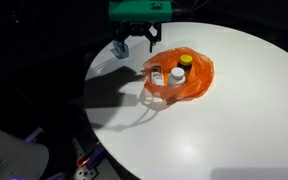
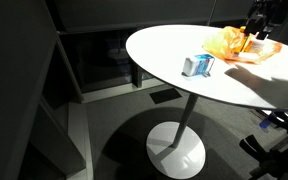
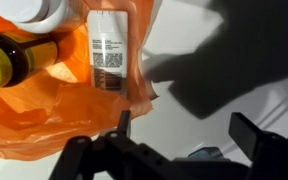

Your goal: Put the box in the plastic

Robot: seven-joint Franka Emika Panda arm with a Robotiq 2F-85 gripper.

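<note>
Overhead, end effector (image 1: 136, 46) spread and empty, beside orange plastic bag (image 1: 189, 82), box (image 2: 197, 66) nearby

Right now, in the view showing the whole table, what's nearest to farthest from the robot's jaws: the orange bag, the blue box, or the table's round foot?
1. Orange bag: right beside the open jaws, toward the table's far side.
2. Blue box: on the tabletop past the bag, nearer the front edge.
3. Round foot: down on the floor.
</note>
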